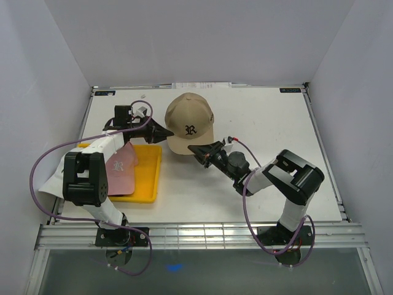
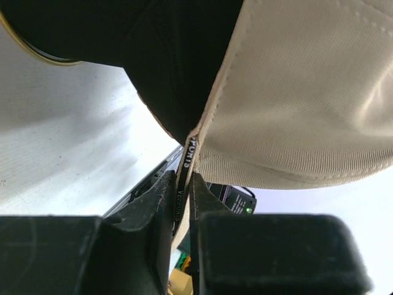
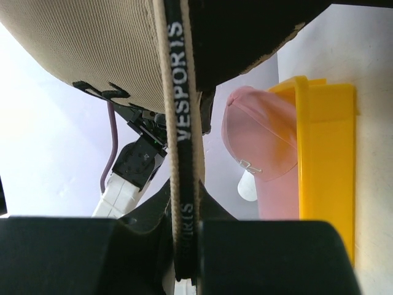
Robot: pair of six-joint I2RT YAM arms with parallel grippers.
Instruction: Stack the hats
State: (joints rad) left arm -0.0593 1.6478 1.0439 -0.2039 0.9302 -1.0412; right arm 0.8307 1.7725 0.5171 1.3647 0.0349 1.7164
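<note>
Light falls from above, bright and even. In the top view the white bench [image 1: 276, 123] is close to blown out, and the tan cap [image 1: 190, 123] and both arms throw only short, soft shadows. That view is sharp throughout, with straight edges bowing a little near the corners. In the left wrist view the cap's weave is crisp but its inside sinks to near black, a grey shadow lies on the bench at left, and the left gripper [image 2: 183, 184] is dark and soft. In the right wrist view the background burns out white, the pink cap [image 3: 258, 147] and tray [image 3: 325, 153] are slightly soft, and the right gripper [image 3: 186, 196] is an underexposed mass
</note>
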